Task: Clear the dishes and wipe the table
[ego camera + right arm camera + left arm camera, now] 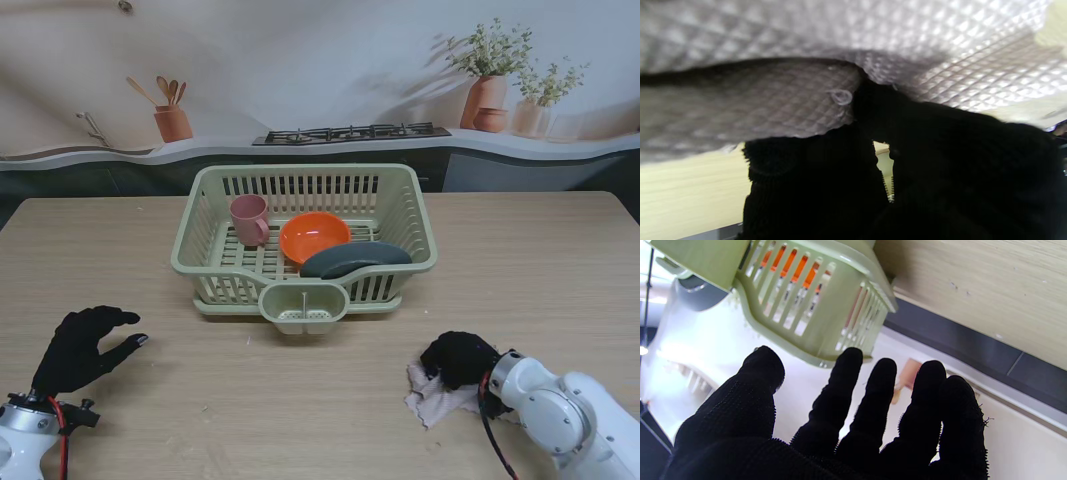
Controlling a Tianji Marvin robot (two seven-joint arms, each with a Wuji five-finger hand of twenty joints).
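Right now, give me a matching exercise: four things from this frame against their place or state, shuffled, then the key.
Things:
1. pink cup
2. orange bowl
3. cloth
4. left hand

Places or states:
A. under the right hand
B. open, holding nothing
C. left part of the dish rack
D. middle of the dish rack, beside the dark plate

Pairs: 1-C, 2-D, 3-A, 4-B
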